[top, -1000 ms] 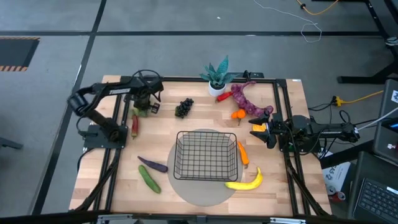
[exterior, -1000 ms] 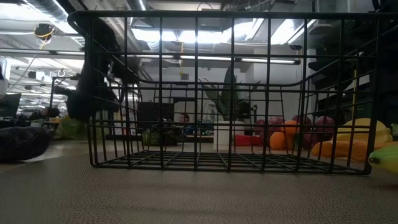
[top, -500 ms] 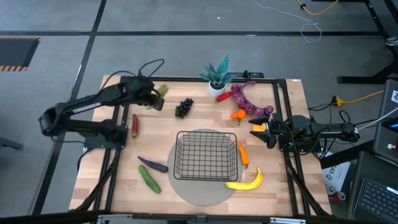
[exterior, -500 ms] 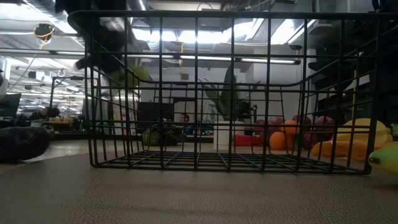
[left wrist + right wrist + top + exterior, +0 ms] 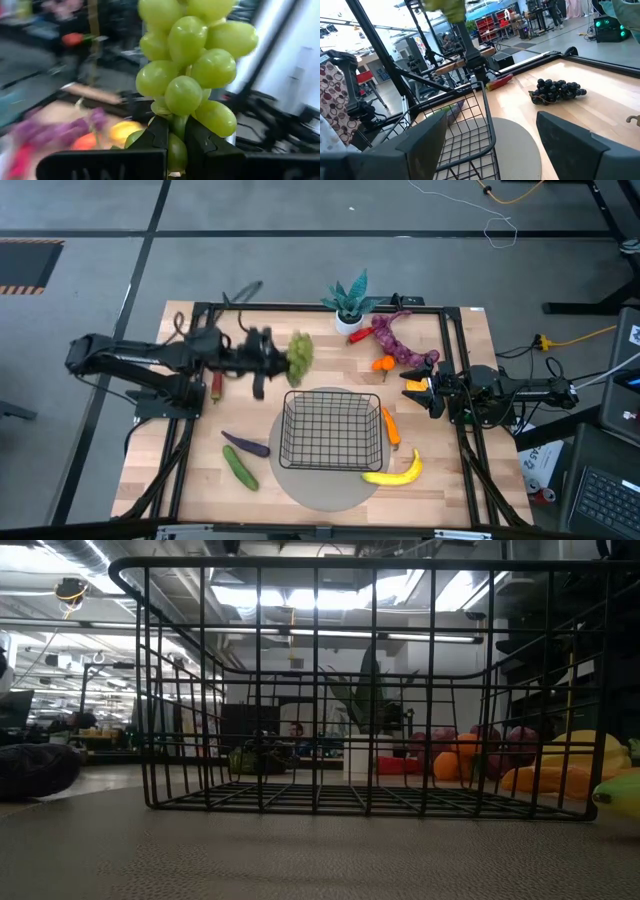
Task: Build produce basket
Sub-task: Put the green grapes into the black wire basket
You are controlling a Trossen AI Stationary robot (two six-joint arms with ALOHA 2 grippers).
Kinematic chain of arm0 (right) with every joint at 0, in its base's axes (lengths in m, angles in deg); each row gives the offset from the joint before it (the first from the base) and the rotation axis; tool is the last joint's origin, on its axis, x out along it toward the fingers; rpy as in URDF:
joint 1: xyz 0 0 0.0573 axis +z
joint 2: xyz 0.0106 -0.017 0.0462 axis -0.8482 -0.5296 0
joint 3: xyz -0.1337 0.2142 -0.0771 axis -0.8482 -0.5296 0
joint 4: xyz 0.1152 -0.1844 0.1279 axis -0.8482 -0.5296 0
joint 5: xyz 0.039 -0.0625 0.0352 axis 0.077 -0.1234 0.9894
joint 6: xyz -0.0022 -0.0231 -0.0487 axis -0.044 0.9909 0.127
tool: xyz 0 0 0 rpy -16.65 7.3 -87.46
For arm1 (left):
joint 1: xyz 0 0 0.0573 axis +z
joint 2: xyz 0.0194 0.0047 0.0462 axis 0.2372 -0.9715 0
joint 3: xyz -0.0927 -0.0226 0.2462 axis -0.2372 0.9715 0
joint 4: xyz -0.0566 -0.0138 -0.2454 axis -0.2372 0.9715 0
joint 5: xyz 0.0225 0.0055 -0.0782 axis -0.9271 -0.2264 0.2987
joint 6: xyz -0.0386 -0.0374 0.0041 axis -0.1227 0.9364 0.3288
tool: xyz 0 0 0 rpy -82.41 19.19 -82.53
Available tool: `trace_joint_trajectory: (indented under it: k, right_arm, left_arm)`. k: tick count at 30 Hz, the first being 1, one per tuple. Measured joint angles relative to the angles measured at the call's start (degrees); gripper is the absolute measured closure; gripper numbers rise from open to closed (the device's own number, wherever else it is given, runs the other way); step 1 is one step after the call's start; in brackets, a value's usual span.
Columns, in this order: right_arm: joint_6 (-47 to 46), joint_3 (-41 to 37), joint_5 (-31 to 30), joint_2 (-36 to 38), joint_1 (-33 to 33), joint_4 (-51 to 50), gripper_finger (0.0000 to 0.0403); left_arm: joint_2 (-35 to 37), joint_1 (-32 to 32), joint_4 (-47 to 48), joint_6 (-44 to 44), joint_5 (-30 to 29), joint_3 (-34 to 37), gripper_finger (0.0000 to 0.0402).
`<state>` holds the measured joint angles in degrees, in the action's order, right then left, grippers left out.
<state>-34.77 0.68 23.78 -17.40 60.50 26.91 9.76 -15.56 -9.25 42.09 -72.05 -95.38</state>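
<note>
The square black wire basket (image 5: 332, 430) stands on a round grey disc (image 5: 300, 485) near the table's middle. My left gripper (image 5: 278, 356) is in the air just beyond the basket's far-left corner, shut on a bunch of green grapes (image 5: 300, 352) that also fills the left wrist view (image 5: 190, 65). My right gripper (image 5: 415, 392) waits open at the table's right side, its fingers level. Dark grapes (image 5: 557, 91) lie on the wood beyond the basket. My left gripper pinches the bunch's near end (image 5: 175, 150) between its two fingers (image 5: 156, 134). The fingers lie about level and point toward the table's right. The rest of the bunch sticks out past the fingertips, lifted clear of the table.
A red pepper (image 5: 216, 380), eggplant (image 5: 245, 444) and cucumber (image 5: 240, 468) lie left of the basket. Carrot (image 5: 391, 427) and banana (image 5: 395, 473) lie on its right. An orange (image 5: 383, 364), a purple lumpy string (image 5: 400, 340) and a potted plant (image 5: 350, 305) are at the far edge.
My left gripper has risen from the table's far-left part with the green grapes and swung toward the right, up to the basket's far-left corner. It has tipped from pointing down to about level. The grapes are now lifted clear of the wood.
</note>
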Motion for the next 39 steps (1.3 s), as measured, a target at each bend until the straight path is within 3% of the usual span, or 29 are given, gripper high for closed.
trace_joint_trajectory:
  k: [6, 12, 20, 24, 39]
  right_arm:
    - [-0.02, 0.0, 0.01, 0.0, 0.0, 0.0, 0.0093]
    - [-0.31, 0.0, 0.01, 0.0, 0.02, -0.02, 0.0093]
    - [-0.39, 0.0, 0.02, 0.0, 0.0, -0.04, 0.0092]
    - [-0.24, 0.0, 0.02, 0.0, 0.01, -0.04, 0.0093]
    - [-0.02, 0.0, 0.03, 0.0, 0.0, -0.04, 0.0093]
  left_arm:
    - [-10.53, -11.61, -13.72, -8.24, -0.72, 0.03, 0.0388]
    - [-21.31, -20.18, -24.96, -19.81, -10.24, 0.06, 0.0388]
    - [-21.78, -21.17, -17.55, -13.06, -21.58, 0.11, 0.0388]
    - [-21.45, -20.51, -16.81, -11.64, -22.84, 0.11, 0.0376]
    - [-21.47, -20.03, -17.08, -11.48, -23.28, 0.11, 0.0233]
